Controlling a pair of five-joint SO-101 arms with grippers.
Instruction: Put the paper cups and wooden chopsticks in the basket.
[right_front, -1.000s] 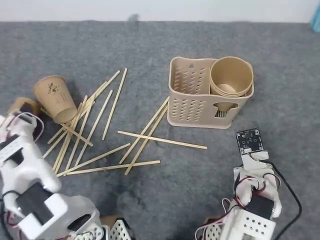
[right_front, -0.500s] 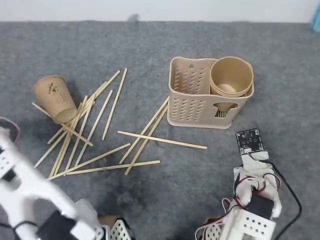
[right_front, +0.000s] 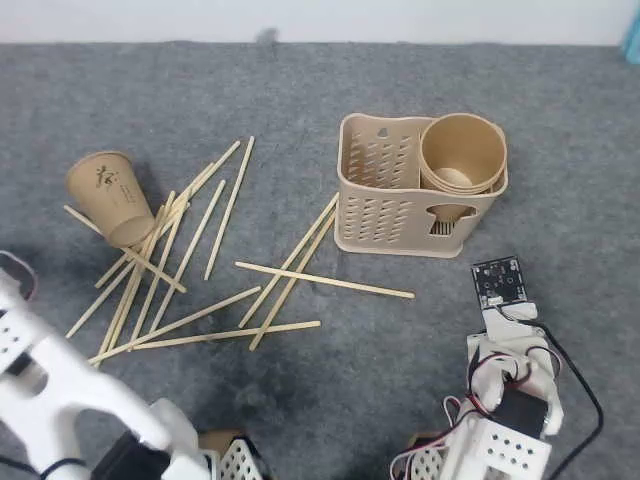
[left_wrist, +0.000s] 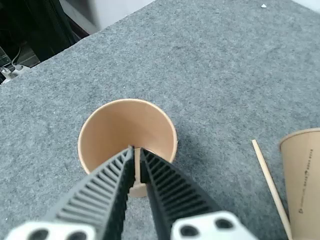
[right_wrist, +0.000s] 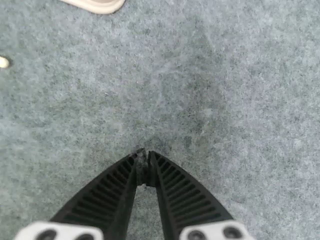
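Squarely beneath the left fingers (left_wrist: 117, 167), all but closed and empty, stands an upright cup (left_wrist: 125, 122), mouth up; the right fingers (right_wrist: 125, 175), closed, sit near the basket (right_front: 385, 215).

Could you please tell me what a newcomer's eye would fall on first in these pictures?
Probably the wooden chopsticks strewn over the grey carpet left of the basket, one compartment of which already holds nested paper cups. A printed cup lies tipped at the scatter's far-left edge. In the left wrist view, the left pincer is closed above the mouth of an open plain cup.
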